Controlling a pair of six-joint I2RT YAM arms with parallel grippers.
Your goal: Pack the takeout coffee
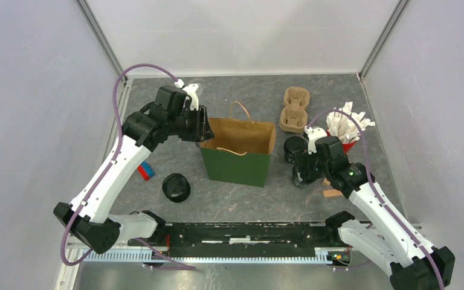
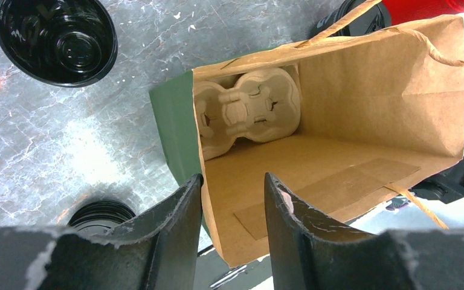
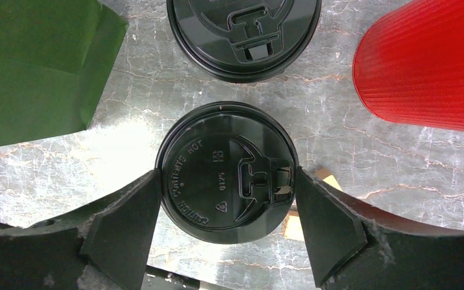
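While the left gripper (image 2: 232, 179) stands at the rim of the bag (image 1: 237, 164), its jaws are partly apart, one finger outside the left wall and one inside. The gap is wider than the paper, so it pinches nothing. A carrier (image 2: 248, 112) lies on the bag's bottom.

The coming move turns on the right side. The right gripper (image 3: 226, 174) hangs tilted over a cup (image 3: 217, 199), which stands upright on the table (image 3: 48, 175) with its lid on. The jaws are wide, one at each side of the lid and very close to its edge; whether they press it I cannot tell. The cup's long axis is vertical, so I judge that closing and lifting is enough. The bag is near, to the left of this cup. Its mouth faces upward and is higher than the lid, so the cup must rise above the rim before it crosses. The right arm is clearly the nearer one. A second cup (image 3: 244, 30) stands just behind and a red cup (image 3: 429, 66) to the right, both apart from the jaws.
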